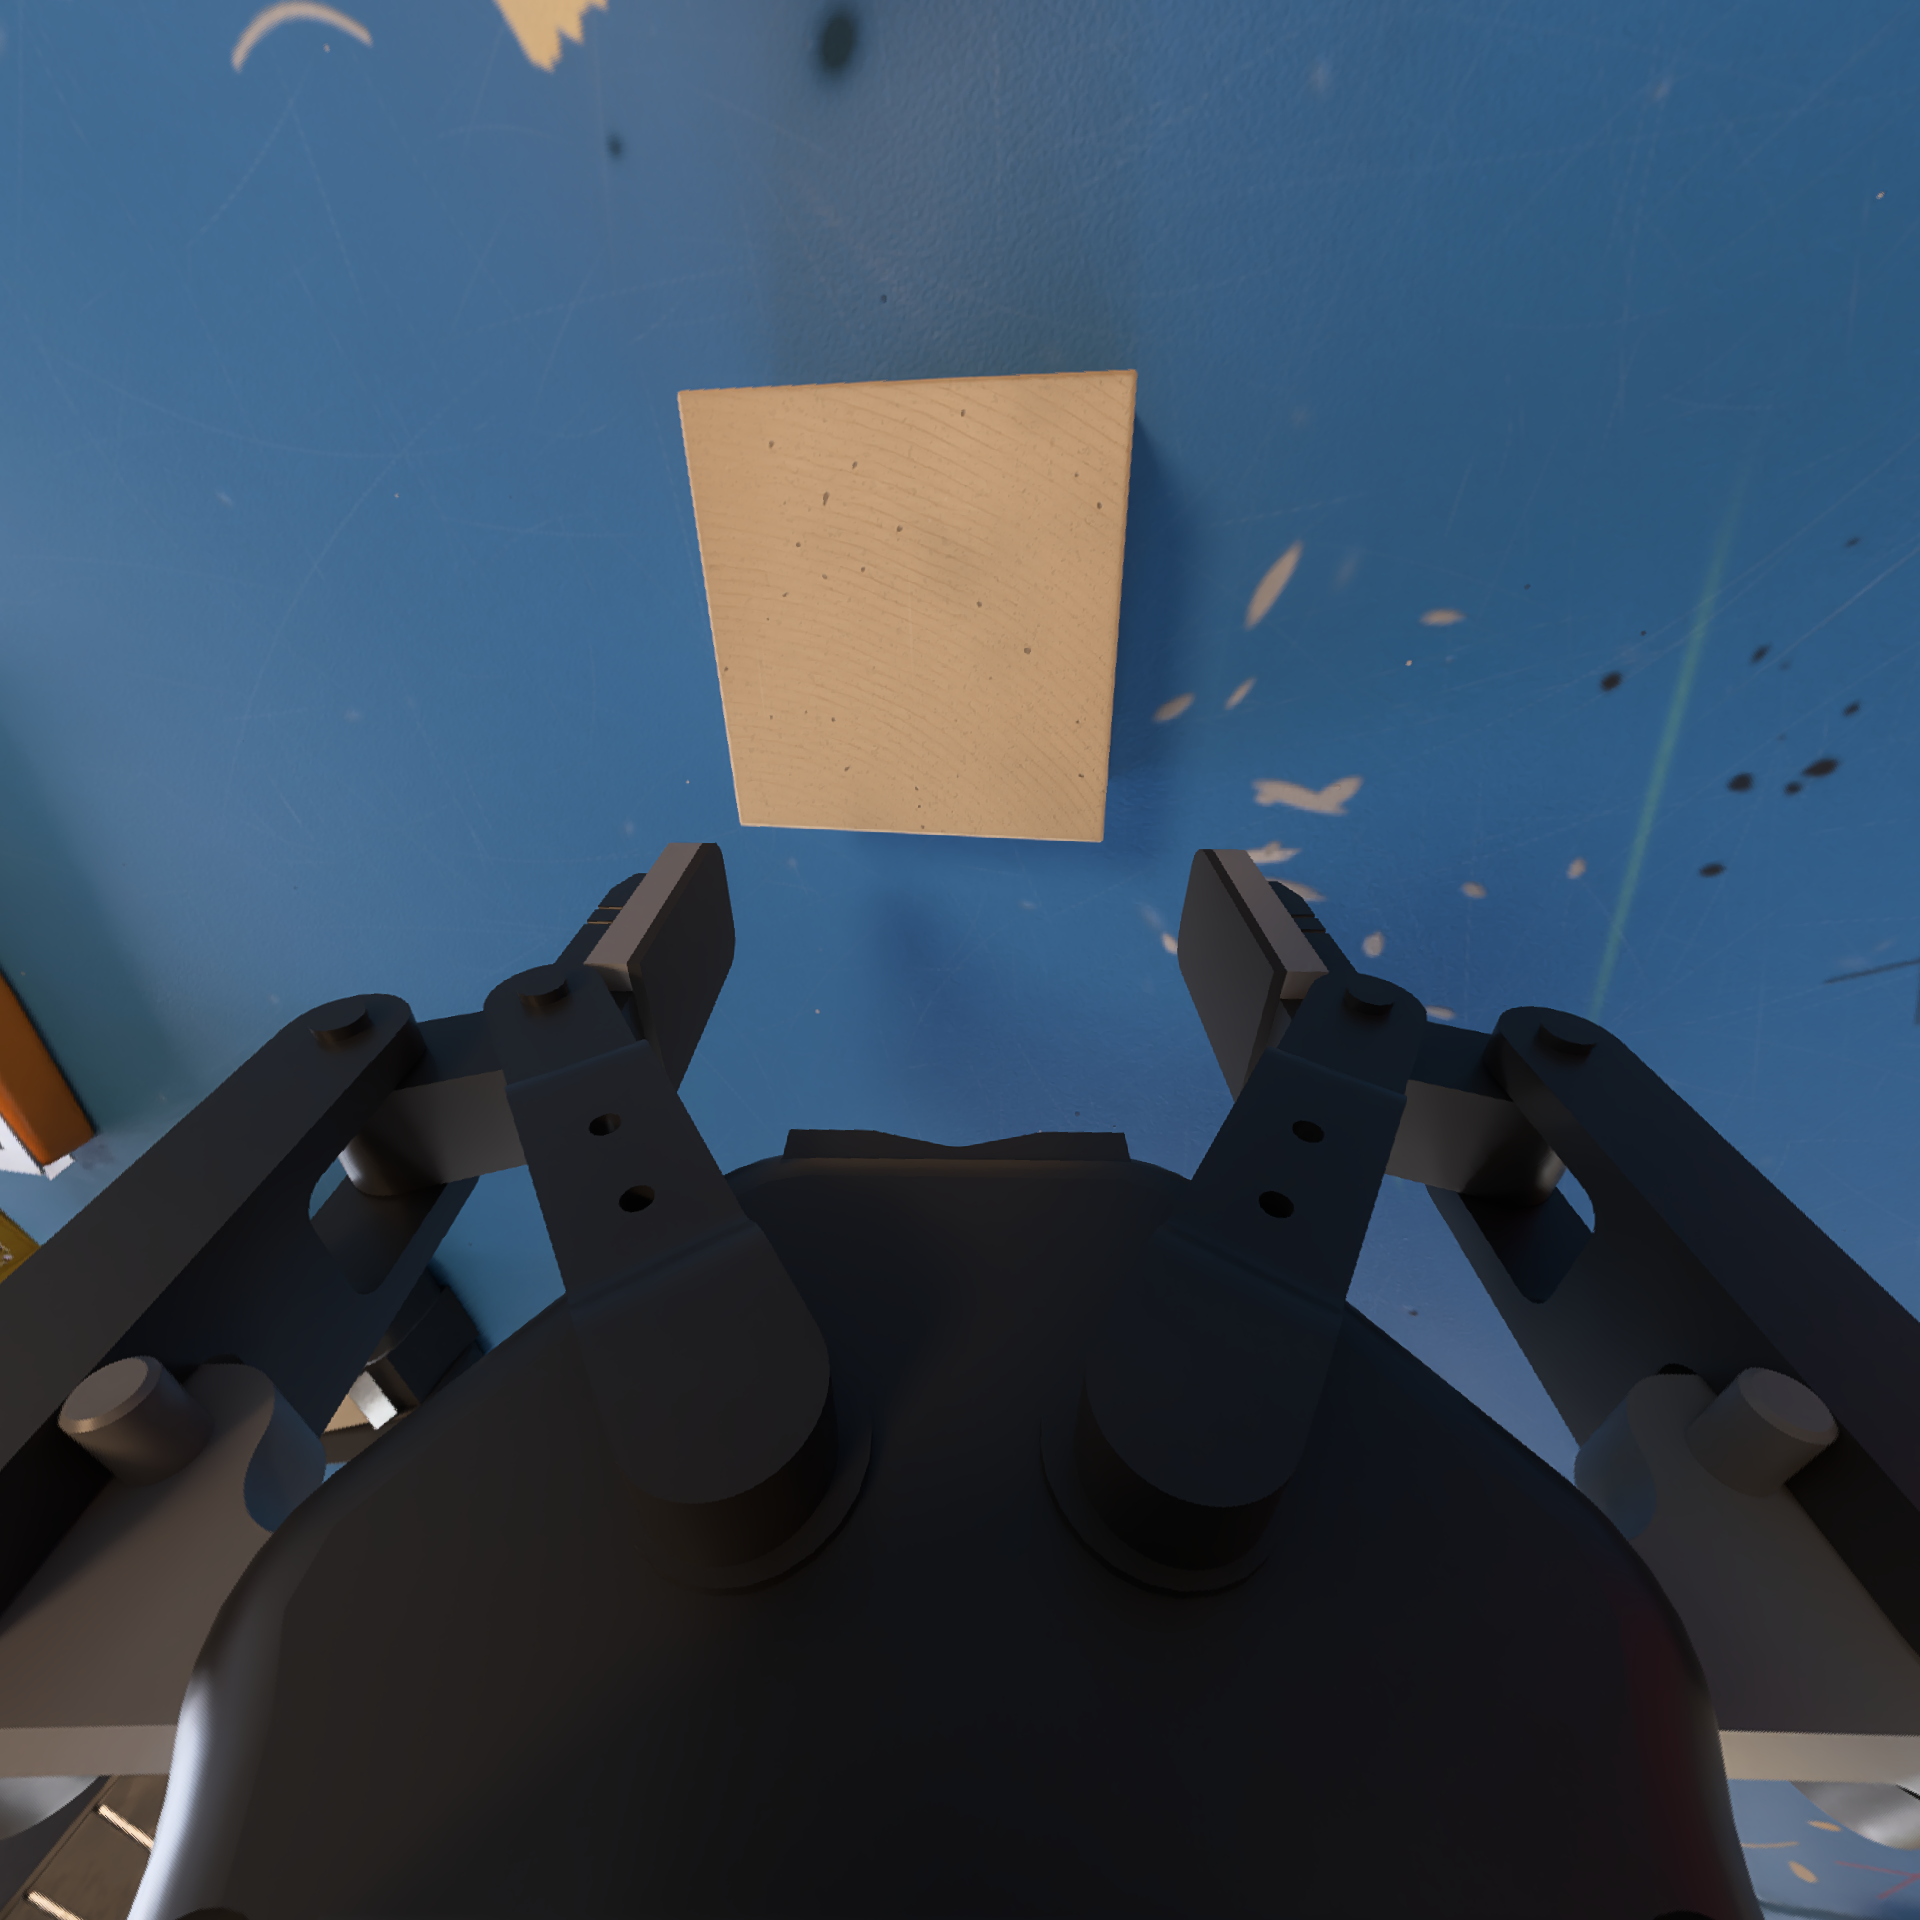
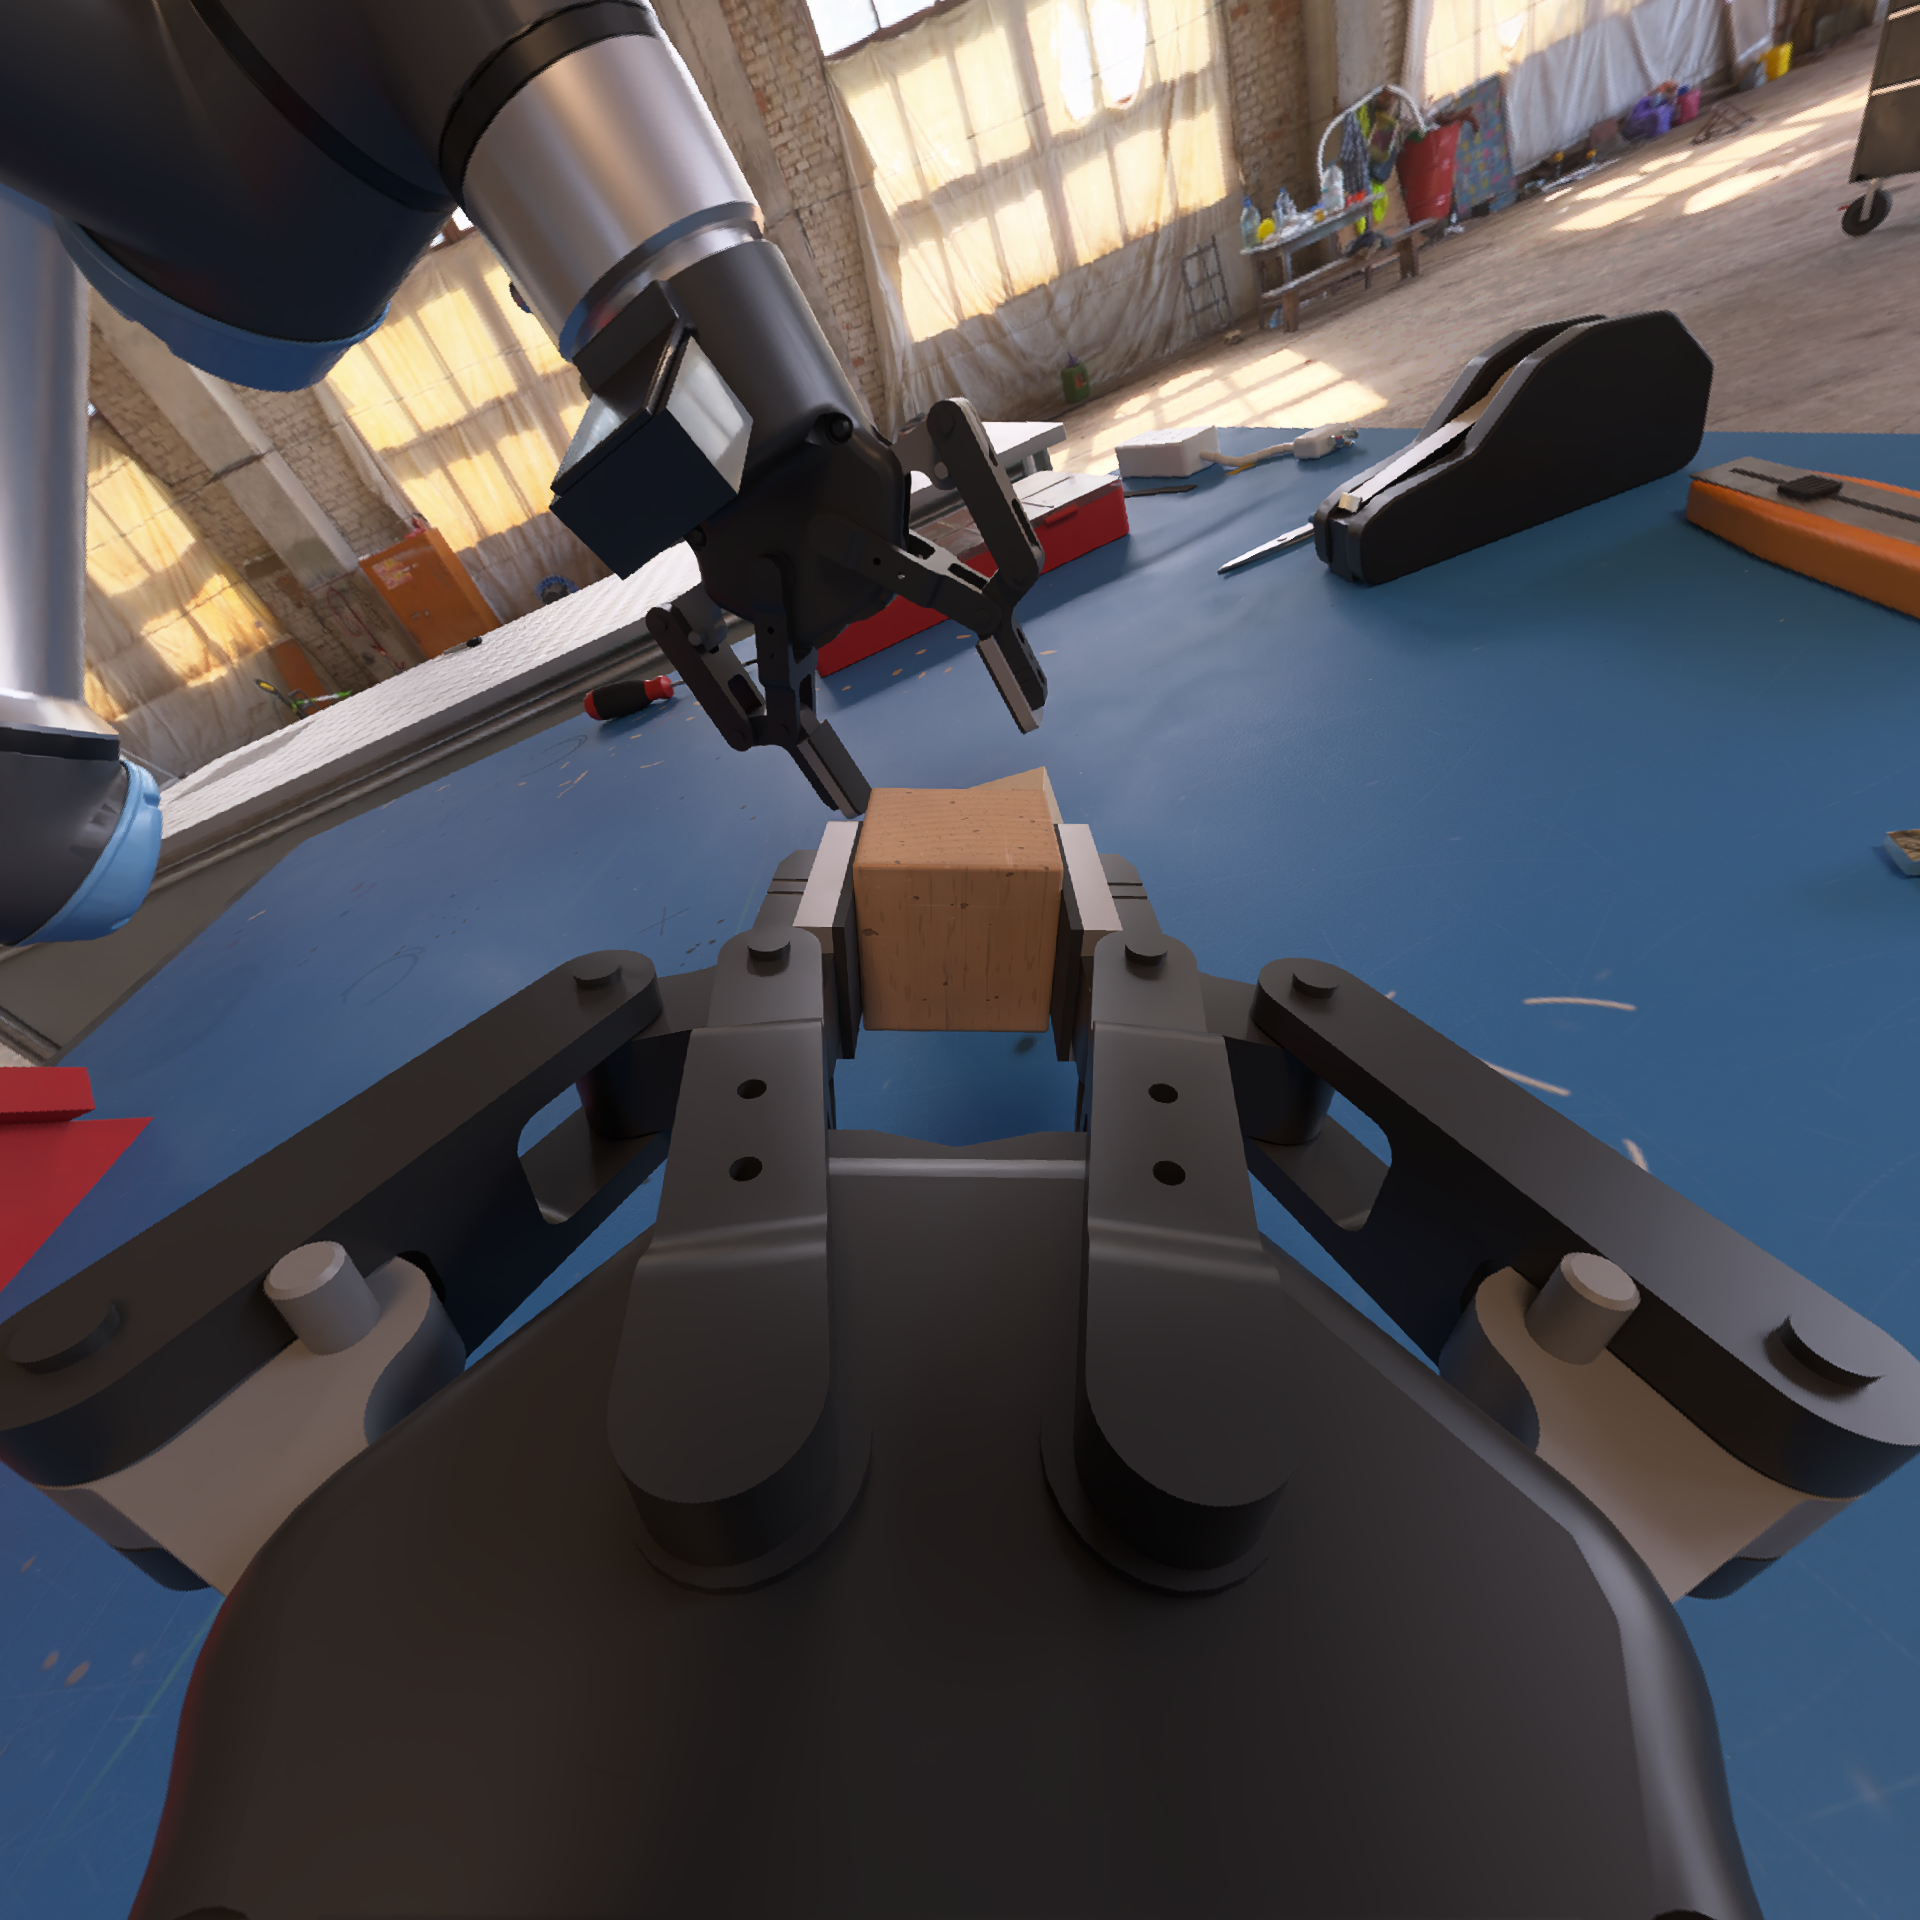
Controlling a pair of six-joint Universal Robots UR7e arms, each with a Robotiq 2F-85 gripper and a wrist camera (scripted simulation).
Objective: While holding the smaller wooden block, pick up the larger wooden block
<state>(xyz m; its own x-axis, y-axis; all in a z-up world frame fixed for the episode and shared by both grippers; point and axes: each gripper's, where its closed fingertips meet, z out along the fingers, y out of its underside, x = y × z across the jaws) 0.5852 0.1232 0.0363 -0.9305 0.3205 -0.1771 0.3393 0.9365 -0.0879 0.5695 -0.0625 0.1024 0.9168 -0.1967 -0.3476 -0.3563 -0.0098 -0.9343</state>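
Now, L fingers point(image 1: 956, 914) spread above larger block point(image 1: 909, 603), R fingers point(image 2: 958, 883) clamping smaller block point(image 2: 956, 925).

Larger wooden block point(image 1: 909, 608) on blue table point(image 1: 1455, 364)

Workshop hall, brick walls point(image 2: 790, 156), tall draped windows point(image 2: 1039, 156), scuffed blue workbench point(image 2: 1455, 831), screwdriver point(image 2: 629, 696)

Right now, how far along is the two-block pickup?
Done: the right claw is shut on the smaller block, held clear of the blue table. In hand: the left claw hangs open above the larger block, not touching it. Left: lower over that block, close and lift, while keeping the smaller one gripped.
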